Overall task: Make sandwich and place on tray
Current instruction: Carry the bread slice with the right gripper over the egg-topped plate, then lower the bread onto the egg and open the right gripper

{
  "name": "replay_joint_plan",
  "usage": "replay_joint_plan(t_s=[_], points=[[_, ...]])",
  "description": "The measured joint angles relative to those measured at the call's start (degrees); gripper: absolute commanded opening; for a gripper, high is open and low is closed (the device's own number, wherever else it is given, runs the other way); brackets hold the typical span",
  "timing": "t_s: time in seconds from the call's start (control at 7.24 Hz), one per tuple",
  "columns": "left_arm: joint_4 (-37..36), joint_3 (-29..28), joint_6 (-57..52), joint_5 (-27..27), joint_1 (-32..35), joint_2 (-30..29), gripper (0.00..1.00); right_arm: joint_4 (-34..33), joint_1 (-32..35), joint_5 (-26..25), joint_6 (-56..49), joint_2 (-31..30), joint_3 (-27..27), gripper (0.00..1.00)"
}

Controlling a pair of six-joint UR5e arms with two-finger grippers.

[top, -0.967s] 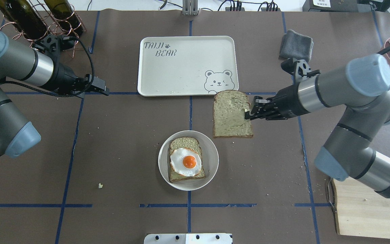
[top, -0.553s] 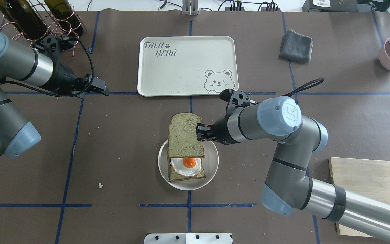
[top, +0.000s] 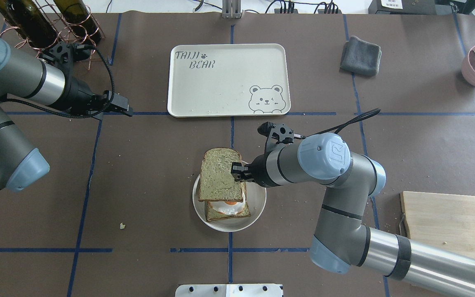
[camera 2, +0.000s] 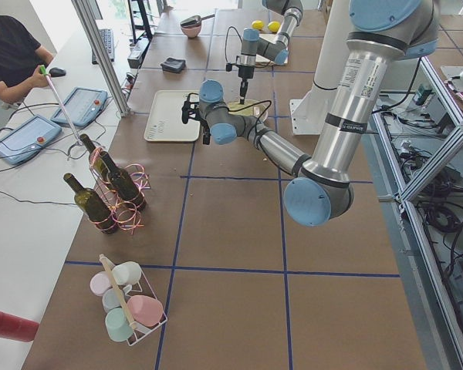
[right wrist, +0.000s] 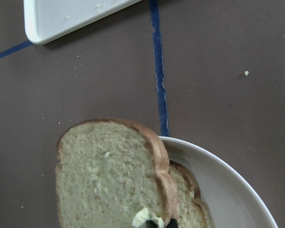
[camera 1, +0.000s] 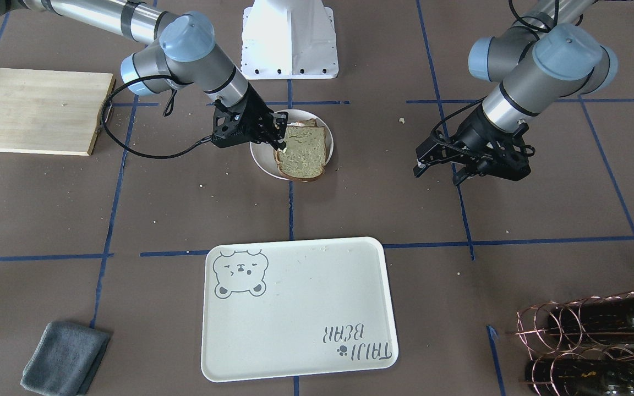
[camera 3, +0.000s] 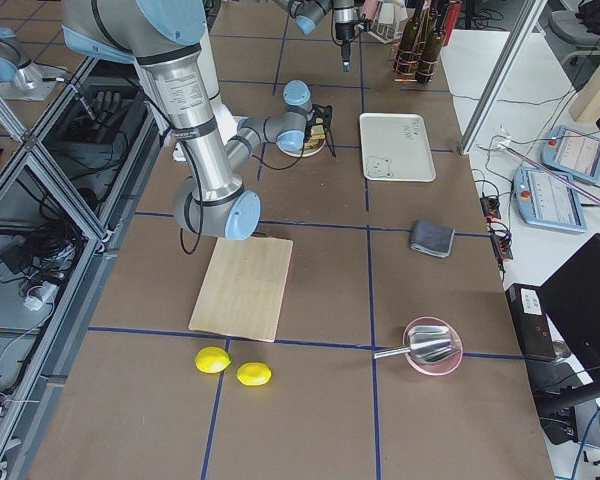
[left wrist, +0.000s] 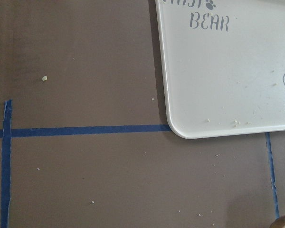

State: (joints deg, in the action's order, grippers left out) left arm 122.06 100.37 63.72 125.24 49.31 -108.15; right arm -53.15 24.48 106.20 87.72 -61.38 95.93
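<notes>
Over the plate (top: 259, 197), the right gripper (top: 236, 173) pinches the top bread slice (top: 217, 175) by its side edge — the slice hangs past the egg (top: 225, 206), toward the plate's far rim.

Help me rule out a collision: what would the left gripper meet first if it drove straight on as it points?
Probably the table, just short of the near corner of the tray; the left gripper seems angled down toward that spot. Depth is unclear.

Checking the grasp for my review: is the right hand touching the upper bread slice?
Touching. The overhead view shows the right hand clamped on the right edge of the upper bread slice. The right wrist view shows a fingertip at that crust.
</notes>
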Motion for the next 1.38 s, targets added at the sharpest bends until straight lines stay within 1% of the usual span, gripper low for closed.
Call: replay_joint_plan(t_s=[0.41, 0.55, 0.69, 0.83, 1.24, 1.38], points=[[0.01, 0.00, 0.00, 0.00, 0.00, -0.04, 1.00, -0.08, -0.30, 0.14, -0.01, -1.93, 1.90, 0.00], [0.02, -0.03, 0.02, 0.00, -0.02, -0.05, 1.00, -0.10, -0.58, 0.14, 0.00, -2.36, 1.98, 0.22], [0.02, -0.06, 0.06, 0.00, -0.09, -0.08, 1.00, -0.10, -0.89, 0.15, -0.01, -2.57, 1.97, 0.34], [0.02, -0.07, 0.08, 0.00, -0.13, -0.11, 1.00, -0.09, -1.15, 0.15, 0.00, -2.65, 1.96, 0.99], [0.02, -0.56, 0.25, 0.00, -1.03, -1.21, 1.00, -0.06, -1.20, 0.05, -0.01, -2.59, 2.45, 1.00], [-0.01, -0.60, 1.44, -0.02, -2.12, -2.03, 1.00, -0.51, -0.27, 0.78, -0.02, -2.59, 3.30, 1.00]])
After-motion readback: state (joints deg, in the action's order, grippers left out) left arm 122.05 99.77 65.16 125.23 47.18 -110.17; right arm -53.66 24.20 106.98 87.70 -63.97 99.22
